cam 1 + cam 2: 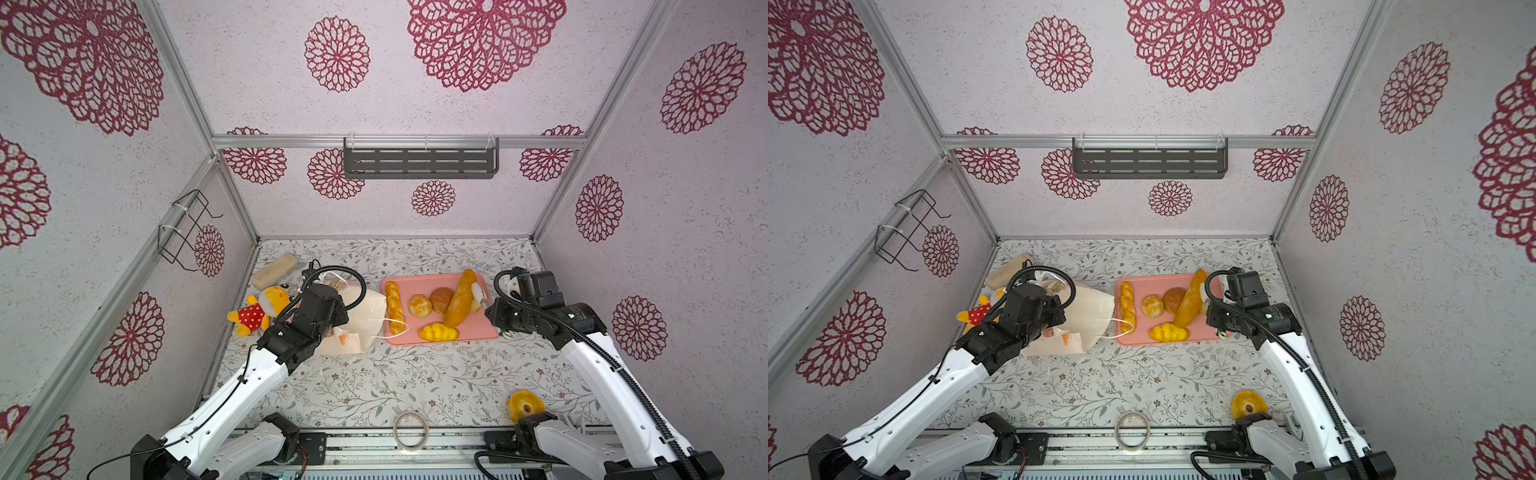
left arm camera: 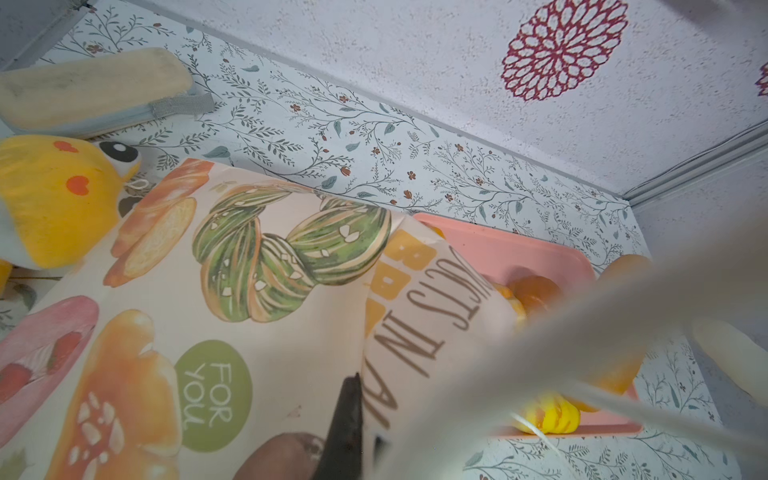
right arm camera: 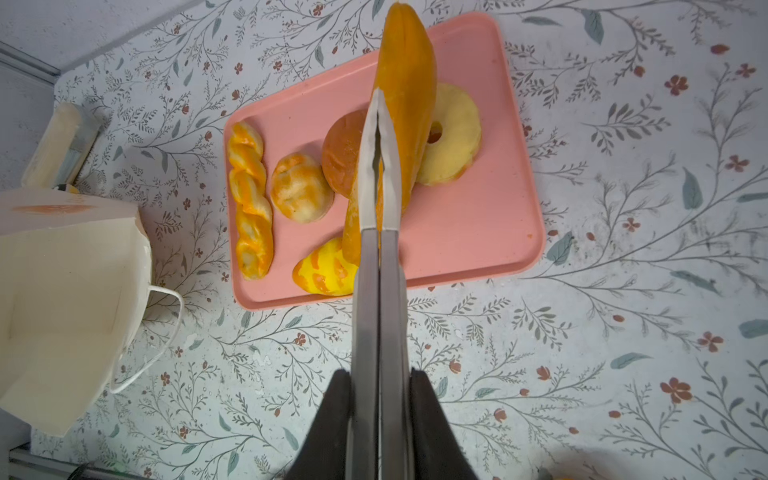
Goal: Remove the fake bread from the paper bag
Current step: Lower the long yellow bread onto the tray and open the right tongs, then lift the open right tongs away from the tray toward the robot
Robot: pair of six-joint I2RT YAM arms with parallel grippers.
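**Floral tabletop (image 1: 374,386): seven breads lying in the open**

Walls (image 1: 374,208) with red medallions box the surface on three sides. A wide bare stretch lies in front of the pink tray (image 1: 473,328), between the two arms.

One paper bag (image 1: 370,307) lies on its side just left of the tray, mouth toward it. Its print reads "FOR YOU" in a green circle, and a fold cuts off the brown lettering.

The left gripper (image 2: 351,399) is clamped tight on a fold of the bag's wall. The right gripper (image 3: 377,99) hangs over the tray, jaws closed on a pair of tongs.

Of fake bread (image 1: 1152,306) there are seven pieces. Six are on the tray:
- braided stick (image 1: 394,307)
- pale round bun (image 1: 419,306)
- brown bun (image 1: 441,300)
- striped yellow loaf (image 1: 438,331)
- pale ring (image 3: 457,137)
- long loaf (image 1: 459,301), leaning on that ring, its tip past the far rim

One yellow ring (image 1: 525,405) sits near the front edge by the right arm's base.

One plush toy (image 1: 257,311) and one beige block (image 1: 274,270) sit by the left wall. One tape roll (image 1: 410,448) lies at the front edge.
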